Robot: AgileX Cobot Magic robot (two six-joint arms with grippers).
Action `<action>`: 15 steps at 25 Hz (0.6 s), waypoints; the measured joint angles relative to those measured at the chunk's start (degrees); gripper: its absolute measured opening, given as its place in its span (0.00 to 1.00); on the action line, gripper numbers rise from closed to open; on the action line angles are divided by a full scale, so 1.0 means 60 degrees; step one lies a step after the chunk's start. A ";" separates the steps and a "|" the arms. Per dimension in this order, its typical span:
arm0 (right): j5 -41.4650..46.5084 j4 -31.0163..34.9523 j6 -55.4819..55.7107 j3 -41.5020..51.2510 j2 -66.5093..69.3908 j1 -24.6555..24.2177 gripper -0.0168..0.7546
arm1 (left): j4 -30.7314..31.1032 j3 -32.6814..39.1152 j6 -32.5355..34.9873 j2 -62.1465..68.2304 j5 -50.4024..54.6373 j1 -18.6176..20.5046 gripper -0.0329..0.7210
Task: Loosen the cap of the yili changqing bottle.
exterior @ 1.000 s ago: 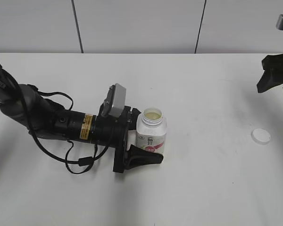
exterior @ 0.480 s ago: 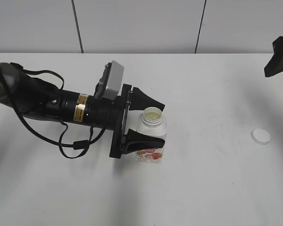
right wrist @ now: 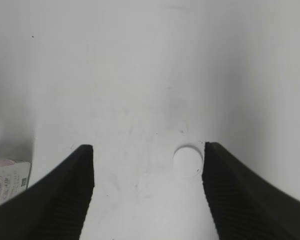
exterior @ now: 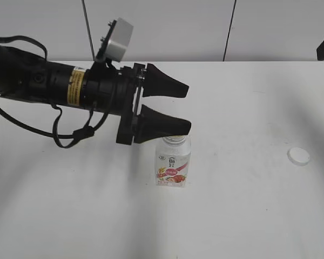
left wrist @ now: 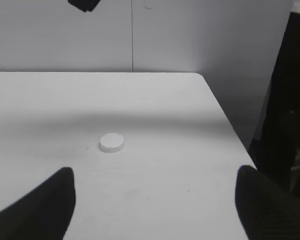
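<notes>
With the cap (exterior: 298, 156) lying on the surface (exterior: 243, 216) well apart from the upright, uncapped yili changqing bottle (exterior: 173, 161), both the left hand (exterior: 186, 108) and right hand (right wrist: 147, 195) hang spread and empty, so a careless sweep could tip the bottle.

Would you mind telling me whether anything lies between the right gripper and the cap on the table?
Nothing visible does: the cap lies alone on bare table between the open right gripper's fingers, below them.

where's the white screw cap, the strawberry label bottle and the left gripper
small round white plastic cap (exterior: 298, 156), exterior view, its flat top
squat white strawberry-label bottle (exterior: 173, 164), exterior view, its front label
left gripper (exterior: 185, 108), exterior view, gap between fingertips
</notes>
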 joint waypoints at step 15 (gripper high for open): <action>0.2110 0.0009 0.0017 -0.1490 -0.0244 0.0000 0.71 | 0.2327 0.0019 -0.6305 -0.1870 0.8073 0.0893 0.83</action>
